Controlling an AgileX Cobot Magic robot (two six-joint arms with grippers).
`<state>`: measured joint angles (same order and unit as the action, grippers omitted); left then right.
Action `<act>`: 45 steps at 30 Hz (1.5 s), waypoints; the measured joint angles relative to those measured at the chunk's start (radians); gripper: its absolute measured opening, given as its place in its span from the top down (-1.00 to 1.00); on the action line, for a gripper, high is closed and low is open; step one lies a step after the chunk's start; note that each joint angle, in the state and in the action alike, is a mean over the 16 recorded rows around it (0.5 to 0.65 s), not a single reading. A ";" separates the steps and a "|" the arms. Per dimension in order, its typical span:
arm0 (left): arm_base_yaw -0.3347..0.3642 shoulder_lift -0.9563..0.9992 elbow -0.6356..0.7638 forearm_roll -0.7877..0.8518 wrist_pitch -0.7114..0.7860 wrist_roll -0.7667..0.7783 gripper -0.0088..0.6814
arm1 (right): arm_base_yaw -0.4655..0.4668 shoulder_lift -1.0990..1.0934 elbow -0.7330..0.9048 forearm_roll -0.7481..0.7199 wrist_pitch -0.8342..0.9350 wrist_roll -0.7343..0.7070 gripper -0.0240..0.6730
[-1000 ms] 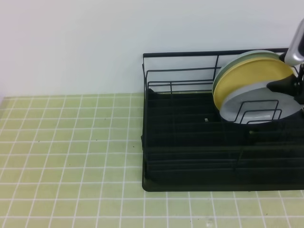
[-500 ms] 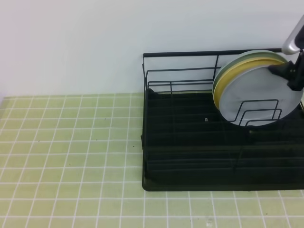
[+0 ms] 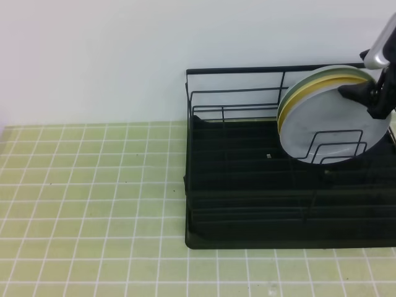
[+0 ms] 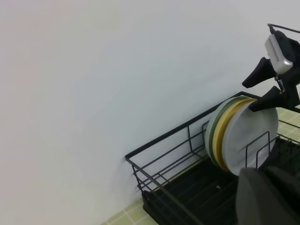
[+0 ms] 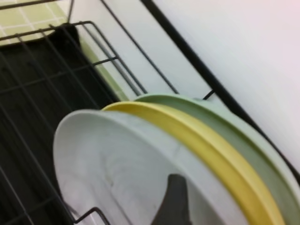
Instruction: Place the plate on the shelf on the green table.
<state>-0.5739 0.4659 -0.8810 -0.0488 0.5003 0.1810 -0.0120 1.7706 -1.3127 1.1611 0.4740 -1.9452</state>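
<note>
The pale grey-blue plate (image 3: 328, 124) (image 4: 255, 133) (image 5: 117, 168) stands on edge at the back right of the black wire shelf (image 3: 247, 229) (image 4: 161, 147), flat against a yellow plate (image 3: 286, 108) with a pale green plate (image 3: 309, 77) behind it. A wire divider (image 3: 337, 145) crosses its front. My right gripper (image 3: 360, 100) (image 4: 258, 90) is open at the stack's top right edge. One finger (image 5: 173, 201) lies on the grey plate's face, the other sits behind the stack. The left gripper shows only as a dark blur (image 4: 267, 197), shut. The shelf rests on the green table (image 3: 93, 185).
A white wall (image 3: 124, 55) rises right behind the shelf and the tiles. The shelf's front and left slots (image 3: 247, 179) hold nothing. Tiled surface stretches to the left of the shelf and along its front edge (image 3: 185, 272).
The grey plate has tipped back from a forward lean and now covers the yellow plate's face. The right gripper moved up and back with it, jaws staying wide.
</note>
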 joint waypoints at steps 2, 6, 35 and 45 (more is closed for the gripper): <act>0.000 0.000 0.000 -0.001 0.000 0.000 0.98 | 0.000 -0.002 0.000 0.001 0.005 -0.002 -0.76; 0.000 0.000 0.000 -0.001 0.000 0.000 0.98 | 0.000 -0.004 -0.001 0.001 0.004 -0.003 -0.76; 0.000 0.000 0.000 -0.038 0.021 0.000 0.98 | 0.002 0.002 0.002 -0.108 -0.051 0.098 -0.76; 0.000 0.000 0.000 -0.056 0.020 0.000 0.98 | 0.002 -0.005 0.006 -0.183 -0.023 0.163 -0.76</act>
<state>-0.5739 0.4659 -0.8810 -0.1043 0.5207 0.1810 -0.0102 1.7660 -1.3065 0.9785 0.4507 -1.7822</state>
